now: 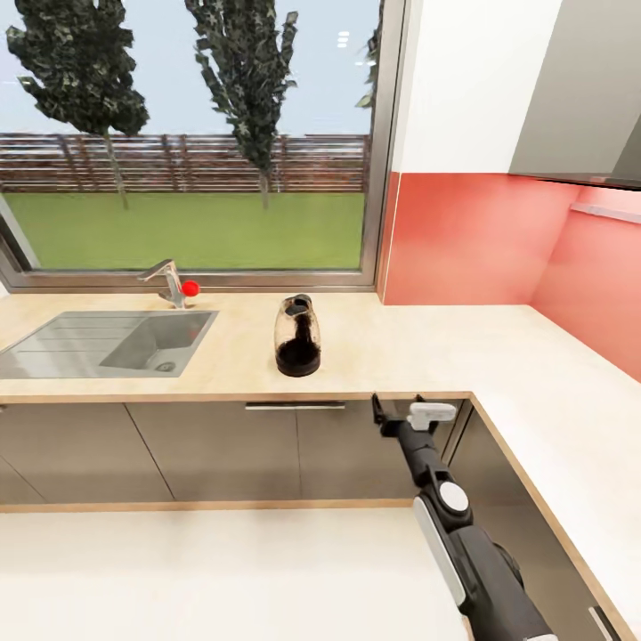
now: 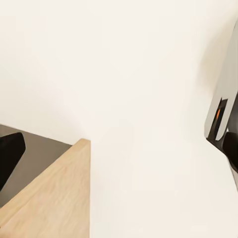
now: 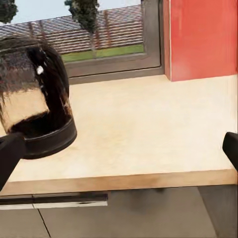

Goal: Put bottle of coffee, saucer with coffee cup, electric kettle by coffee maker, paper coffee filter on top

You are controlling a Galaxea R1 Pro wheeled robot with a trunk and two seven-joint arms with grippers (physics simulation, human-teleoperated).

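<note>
The electric kettle (image 1: pixel 298 338), dark see-through glass with a black base, stands upright on the beige countertop (image 1: pixel 427 347) just right of the sink. My right gripper (image 1: pixel 398 411) hovers open in front of the counter's front edge, lower than the top and to the right of the kettle. In the right wrist view the kettle (image 3: pixel 34 99) is close, off to one side of the open right gripper (image 3: pixel 119 153), with nothing between the fingers. My left gripper (image 2: pixel 119 153) is open over pale floor. The coffee maker, bottle of coffee, filter, saucer and cup are out of view.
A steel sink (image 1: pixel 107 343) with a faucet (image 1: pixel 169 280) lies at the left under a big window. The L-shaped counter runs on along the red wall at the right, where a thin grey ledge (image 1: pixel 605 212) hangs. Grey cabinet fronts (image 1: pixel 223 445) stand below.
</note>
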